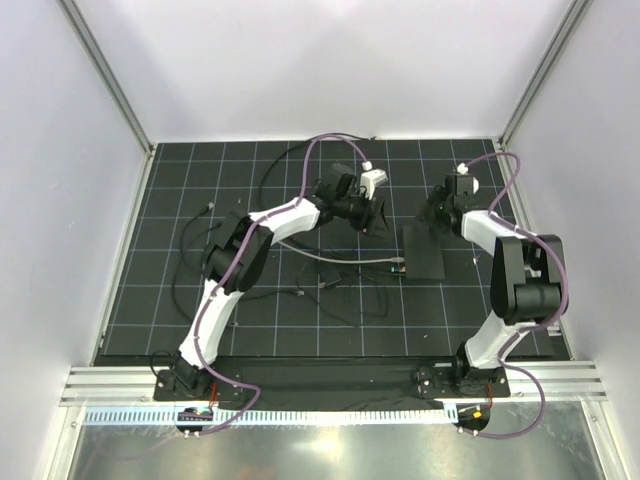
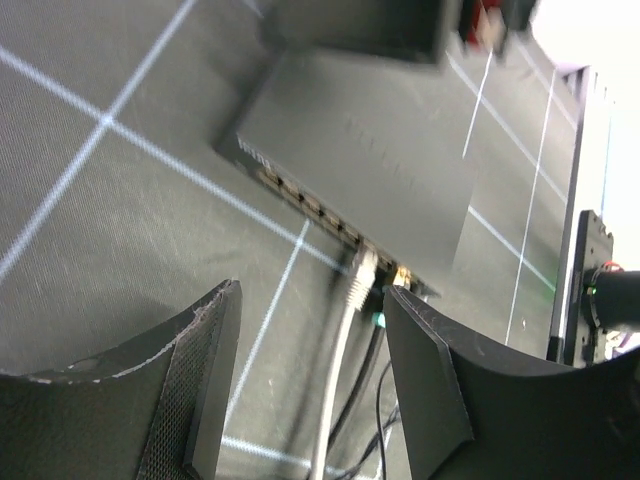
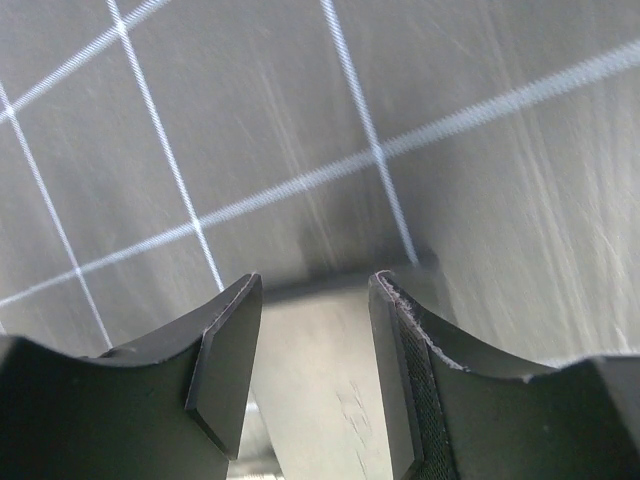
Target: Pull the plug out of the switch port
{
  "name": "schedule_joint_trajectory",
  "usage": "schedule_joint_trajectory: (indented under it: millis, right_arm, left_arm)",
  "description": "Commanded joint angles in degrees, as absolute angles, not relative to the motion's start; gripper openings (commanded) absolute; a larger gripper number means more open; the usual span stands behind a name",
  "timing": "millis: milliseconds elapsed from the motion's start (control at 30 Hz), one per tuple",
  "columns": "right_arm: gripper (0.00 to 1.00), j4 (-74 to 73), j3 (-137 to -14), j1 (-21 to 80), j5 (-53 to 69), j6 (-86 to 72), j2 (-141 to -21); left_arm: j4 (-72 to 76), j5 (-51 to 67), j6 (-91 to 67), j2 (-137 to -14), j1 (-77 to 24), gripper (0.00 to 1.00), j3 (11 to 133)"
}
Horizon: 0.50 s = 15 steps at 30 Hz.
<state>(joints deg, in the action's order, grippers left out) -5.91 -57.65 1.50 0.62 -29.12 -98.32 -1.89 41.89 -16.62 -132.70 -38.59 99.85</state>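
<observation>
While the plug [image 2: 362, 275] is seated, pull axis: along its cable [image 2: 335, 390], toward the bench's [image 1: 280, 340] left edge.
switch port [image 2: 360, 246]: on the switch's [image 1: 428, 252] left long side, right of bench centre.
left arm [image 1: 275, 222]: nearer, your pick; jaws wide open, empty, plug straight ahead of the gap.
right arm [image 1: 505, 250]: jaws open, empty, over the switch's far end.

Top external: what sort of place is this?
Probably a lab robot test cell: white panel walls on aluminium framing, a black gridded mat, and a network switch with a plug in it.
</observation>
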Motion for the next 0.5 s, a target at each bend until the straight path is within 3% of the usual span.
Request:
schedule_joint_trajectory:
  millis: [0, 233, 467]
  right_arm:
    - [0.55, -9.66, -53.63, 2.20, -4.30, -30.67, -92.13]
    - [0.57, -21.77, -48.26, 2.81, -9.14, -29.18, -78.42]
    - [0.57, -25.23, -35.43, 3.60, -2.82, -36.03, -60.13]
  left_arm:
    - [1.58, 44.82, -18.37, -134.91, -39.46, 0.63, 103.09]
    - [1.23, 46.14, -18.90, -136.50, -40.96, 0.63, 103.45]
    - [0.18, 48.43, -19.16, -136.94, -41.31, 0.63, 104.06]
